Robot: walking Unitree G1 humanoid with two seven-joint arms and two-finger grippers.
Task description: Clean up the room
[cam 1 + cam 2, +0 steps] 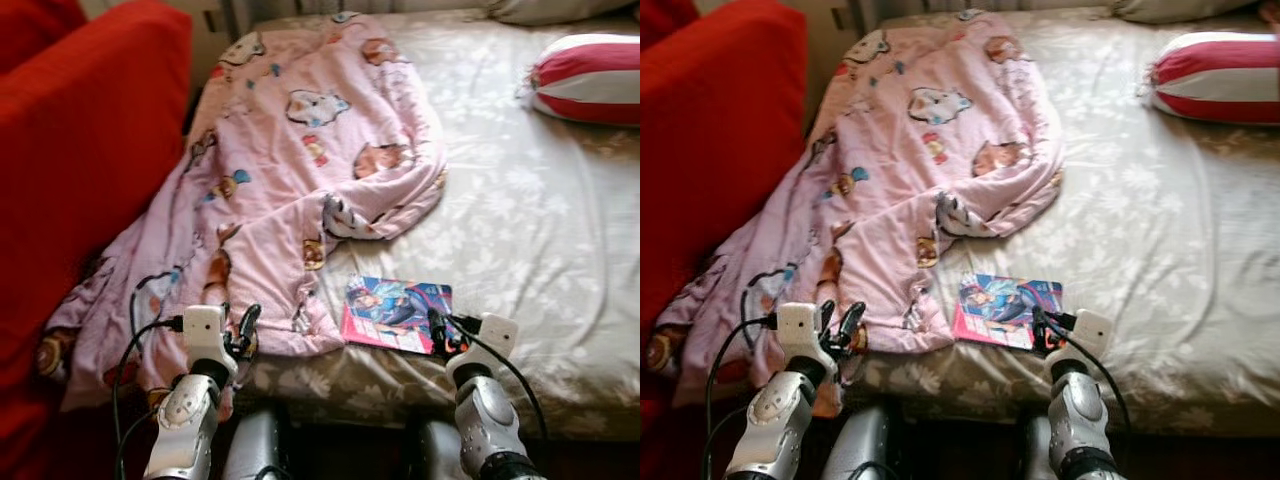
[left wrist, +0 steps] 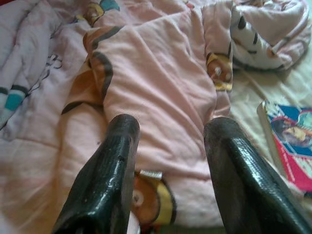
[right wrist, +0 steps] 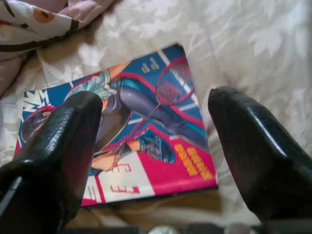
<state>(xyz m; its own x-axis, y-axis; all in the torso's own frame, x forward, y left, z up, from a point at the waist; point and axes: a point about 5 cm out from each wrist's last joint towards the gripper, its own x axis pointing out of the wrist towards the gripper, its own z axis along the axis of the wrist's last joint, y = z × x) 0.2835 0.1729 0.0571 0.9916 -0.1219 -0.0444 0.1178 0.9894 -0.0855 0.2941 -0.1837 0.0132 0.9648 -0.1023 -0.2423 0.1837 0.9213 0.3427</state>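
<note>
A bed [image 1: 560, 230] with a pale floral sheet is lying beside a red sofa [image 1: 90, 150], a pink cartoon blanket [image 1: 290, 170] sprawling across its left side. The left gripper [image 2: 170, 146] is hovering spread over the blanket's near edge. The right gripper [image 3: 156, 146] is hanging spread above a colourful magazine [image 1: 395, 313] near the bed's front edge.

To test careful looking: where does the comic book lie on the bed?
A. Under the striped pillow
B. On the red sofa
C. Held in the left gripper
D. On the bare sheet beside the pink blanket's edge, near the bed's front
D: the comic book lies flat on the floral sheet beside the pink blanket, in front of the open right gripper.
</note>
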